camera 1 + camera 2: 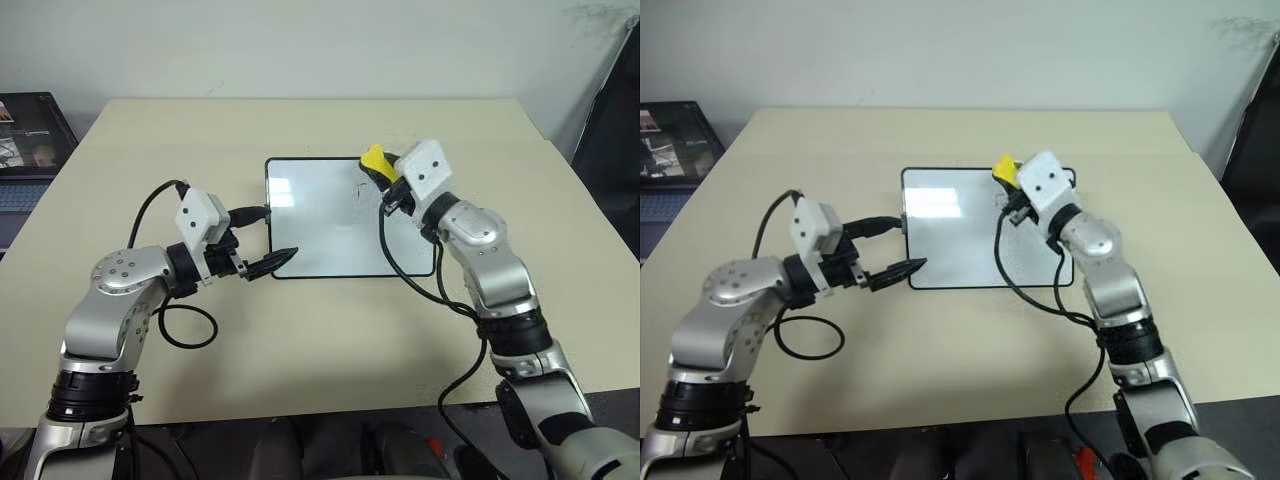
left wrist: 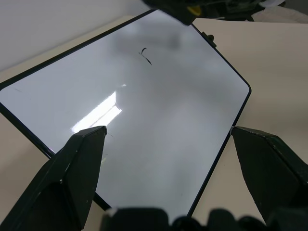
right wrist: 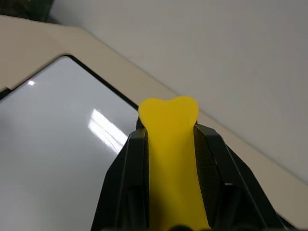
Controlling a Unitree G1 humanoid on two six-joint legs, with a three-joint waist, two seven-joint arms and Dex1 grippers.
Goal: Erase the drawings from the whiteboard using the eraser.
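Observation:
The whiteboard (image 1: pixel 320 225) lies flat in the middle of the table. A small black stroke of the drawings (image 2: pixel 146 56) shows on its far part, near the eraser; the rest of the surface looks white. My right gripper (image 1: pixel 380 170) is shut on the yellow eraser (image 1: pixel 374 158), which it holds raised over the board's far right area; the eraser (image 3: pixel 169 144) sticks out between the black fingers. My left gripper (image 1: pixel 275 262) is open at the board's near left corner, with its fingers (image 2: pixel 77 168) standing wide apart on either side of that corner.
A laptop (image 1: pixel 25 150) stands off the table's left edge. A dark object (image 1: pixel 612 120) stands at the far right. The beige table (image 1: pixel 300 350) has bare room in front of and behind the board. Black cables hang from both wrists.

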